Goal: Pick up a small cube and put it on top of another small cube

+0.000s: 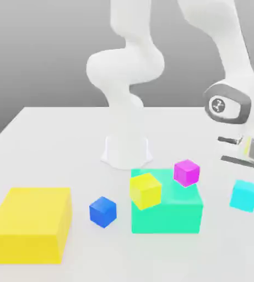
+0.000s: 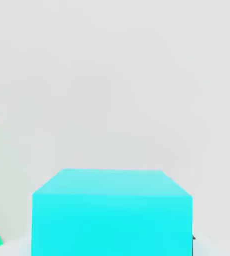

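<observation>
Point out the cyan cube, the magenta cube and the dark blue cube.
Cyan cube (image 2: 112,225): hand view, side face.
Magenta cube (image 1: 187,173): exterior view, middle.
Dark blue cube (image 1: 103,212): exterior view, middle.

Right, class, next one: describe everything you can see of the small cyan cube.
The small cyan cube is plain bright cyan, smooth and unmarked, with flat faces and crisp straight edges; no damage shows. In the exterior view it sits to the right of the green block, apart from it, looking slightly tilted. The jaws are closed on it from two opposite sides. Whether its underside touches the table is hard to tell.
</observation>
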Available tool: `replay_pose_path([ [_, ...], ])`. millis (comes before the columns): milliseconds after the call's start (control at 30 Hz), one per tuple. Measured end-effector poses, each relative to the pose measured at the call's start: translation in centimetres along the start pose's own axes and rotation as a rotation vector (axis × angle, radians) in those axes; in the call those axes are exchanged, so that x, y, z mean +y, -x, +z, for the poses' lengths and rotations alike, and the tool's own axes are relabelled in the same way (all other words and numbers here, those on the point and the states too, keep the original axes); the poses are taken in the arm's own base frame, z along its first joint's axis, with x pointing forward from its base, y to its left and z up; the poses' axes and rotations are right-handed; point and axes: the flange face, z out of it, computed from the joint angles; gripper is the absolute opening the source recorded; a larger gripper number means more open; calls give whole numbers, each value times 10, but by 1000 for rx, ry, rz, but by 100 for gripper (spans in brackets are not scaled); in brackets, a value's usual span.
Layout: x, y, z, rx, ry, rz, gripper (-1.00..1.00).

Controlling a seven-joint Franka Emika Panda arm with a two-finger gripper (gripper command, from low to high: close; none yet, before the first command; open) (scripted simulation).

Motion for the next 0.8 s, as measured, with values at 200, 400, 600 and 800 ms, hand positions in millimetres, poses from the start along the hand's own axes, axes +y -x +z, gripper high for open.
replay_pose_path([
  [200,6,89,-44,-41,5,384,-100],
  [400,-13,169,-84,6,-26,768,-100],
  [600,-32,204,-70,71,-68,977,-100],
  [800,-35,202,-40,72,-69,982,100],
])
